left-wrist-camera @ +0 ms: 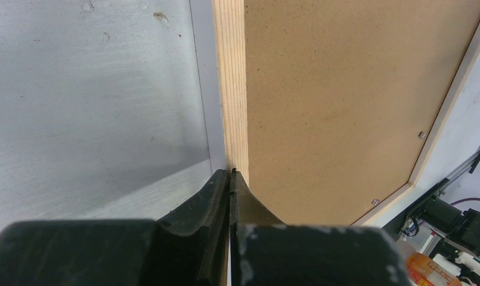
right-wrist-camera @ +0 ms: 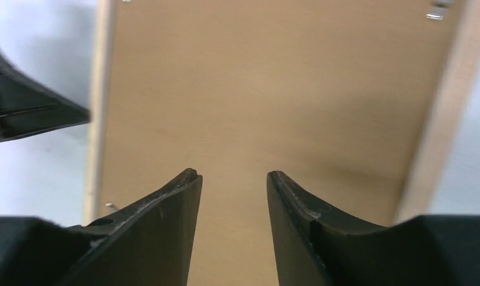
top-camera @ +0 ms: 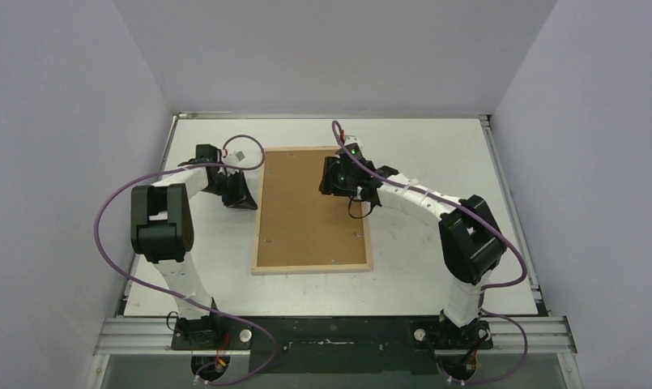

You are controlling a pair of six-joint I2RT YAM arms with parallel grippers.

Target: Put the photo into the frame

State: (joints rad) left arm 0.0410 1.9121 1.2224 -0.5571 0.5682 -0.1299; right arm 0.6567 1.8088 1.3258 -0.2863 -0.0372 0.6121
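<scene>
The frame, thin light wood, lies flat on the table with the brown fibreboard backing panel sitting inside it. The photo is not in view. My left gripper is shut, with its tips against the frame's left slat in the left wrist view; nothing shows between the jaws. My right gripper is open and empty, hovering over the lower middle part of the backing panel in the right wrist view.
Small metal tabs sit along the inside of the frame's slats. The white table has walls on three sides. The left gripper's fingers show at the left of the right wrist view.
</scene>
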